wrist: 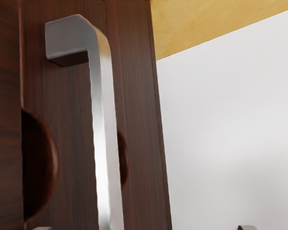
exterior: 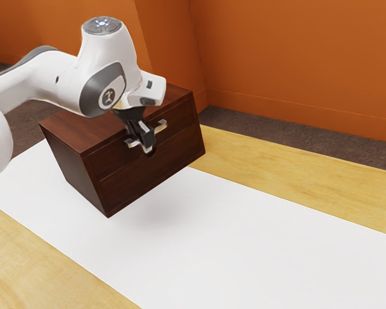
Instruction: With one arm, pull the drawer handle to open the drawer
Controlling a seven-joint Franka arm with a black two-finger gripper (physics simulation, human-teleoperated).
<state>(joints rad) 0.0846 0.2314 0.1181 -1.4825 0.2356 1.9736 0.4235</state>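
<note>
A dark wooden cabinet (exterior: 109, 132) with two drawer fronts stands on the table at the exterior view's left. The upper drawer front (exterior: 180, 119) carries a silver bar handle (exterior: 158, 127) and looks flush with the front below it. My black gripper (exterior: 141, 143) comes down from above onto this handle, fingers open on either side of the bar. In the wrist view the handle (wrist: 103, 143) runs close under my hand over the drawer front (wrist: 134, 72). A grey fingertip (wrist: 246, 227) stands well away from the bar, not touching it.
The cabinet rests on a white mat (exterior: 244, 244) laid across a light wooden table (exterior: 309, 174). Orange walls (exterior: 296, 51) and a dark floor strip (exterior: 296, 132) lie behind. The mat stretches bare toward the exterior view's right.
</note>
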